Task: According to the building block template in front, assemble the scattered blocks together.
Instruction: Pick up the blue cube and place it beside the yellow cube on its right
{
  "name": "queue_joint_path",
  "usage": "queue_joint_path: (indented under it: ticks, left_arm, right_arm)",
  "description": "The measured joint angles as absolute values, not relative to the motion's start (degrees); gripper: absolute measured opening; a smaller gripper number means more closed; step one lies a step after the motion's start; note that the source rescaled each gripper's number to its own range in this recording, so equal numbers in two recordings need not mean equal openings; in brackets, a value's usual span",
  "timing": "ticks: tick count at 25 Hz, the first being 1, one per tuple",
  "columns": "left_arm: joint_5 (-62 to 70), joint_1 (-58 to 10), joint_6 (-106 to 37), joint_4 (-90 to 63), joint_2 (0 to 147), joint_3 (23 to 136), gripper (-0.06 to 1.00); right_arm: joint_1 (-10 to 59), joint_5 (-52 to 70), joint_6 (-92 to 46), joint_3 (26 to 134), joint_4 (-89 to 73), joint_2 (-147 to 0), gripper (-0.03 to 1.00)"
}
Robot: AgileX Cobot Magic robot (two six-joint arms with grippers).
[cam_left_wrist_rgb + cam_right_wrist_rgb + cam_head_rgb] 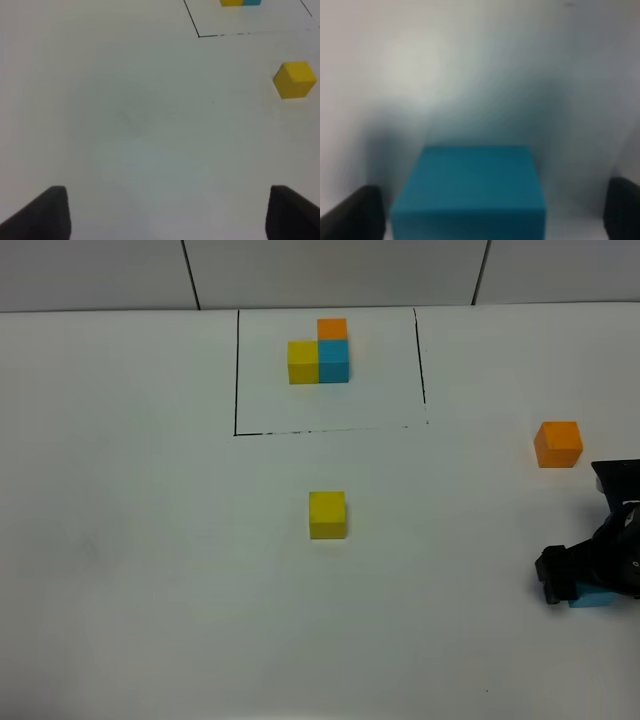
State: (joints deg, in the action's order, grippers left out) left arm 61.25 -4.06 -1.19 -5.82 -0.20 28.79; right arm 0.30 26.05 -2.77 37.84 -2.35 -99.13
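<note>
Where sky-blue plain cube (470,185) sits: on white tabletop (150,540), near right edge of high view, btwn jaws of black R gripper (490,215).
R gripper: jaws stand either side of blue cube, gap showing on at least one side; not clamped, nothing lifted.
L gripper (167,215): black, jaws wide, nothing btwn them, over bare table.
Handling (judged): small rigid cube, prob. light, not fragile; flat smooth faces, so could slip or twist if caught on a corner.
Where to grip: two opp. side faces, square-on, mid-height.
Loose cubes: 3, i.e. 1 sky-blue, 1 small yellow cube (327,514) mid-table, 1 small orange cube (558,443) near R gripper, on template side.
Building block template (320,358): 3 cubes touching in an L (yellow, blue, orange), inside thin black drawn frame (237,370).
Grippers: 2.
</note>
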Motion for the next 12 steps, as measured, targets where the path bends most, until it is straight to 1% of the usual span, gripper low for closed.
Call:
queue_joint_path:
  ticks: [1,2,3,5,6,10,12]
  left_arm:
    - [61.3,-4.1,-1.2,-5.8,-0.2,28.8,0.8]
    - [61.3,-4.1,-1.2,-5.8,-0.2,28.8,0.8]
    - [61.3,-4.1,-1.2,-5.8,-0.2,28.8,0.8]
    - [61.3,-4.1,-1.2,-5.8,-0.2,28.8,0.8]
    - [61.3,-4.1,-1.2,-5.8,-0.2,28.8,0.8]
    - [61.3,-4.1,-1.2,-5.8,-0.2,28.8,0.8]
    - [61.3,-4.1,-1.2,-5.8,-0.2,28.8,0.79]
  right_arm:
    - [0.3,26.1,-2.7,37.8,-1.9,-99.1,0.64]
    - [0.3,26.3,-2.5,37.8,-1.8,-99.2,0.53]
    - [0.3,26.4,-2.5,37.8,-1.8,-99.2,0.39]
    - [0.3,27.0,-2.5,37.9,-1.8,-99.2,0.07]
    - [0.3,27.4,-2.6,38.0,-1.8,-99.2,0.02]
    - [1.3,32.9,-6.7,41.3,-1.6,-99.8,0.02]
    - [3.9,37.5,-11.1,44.4,-0.9,-99.8,0.02]
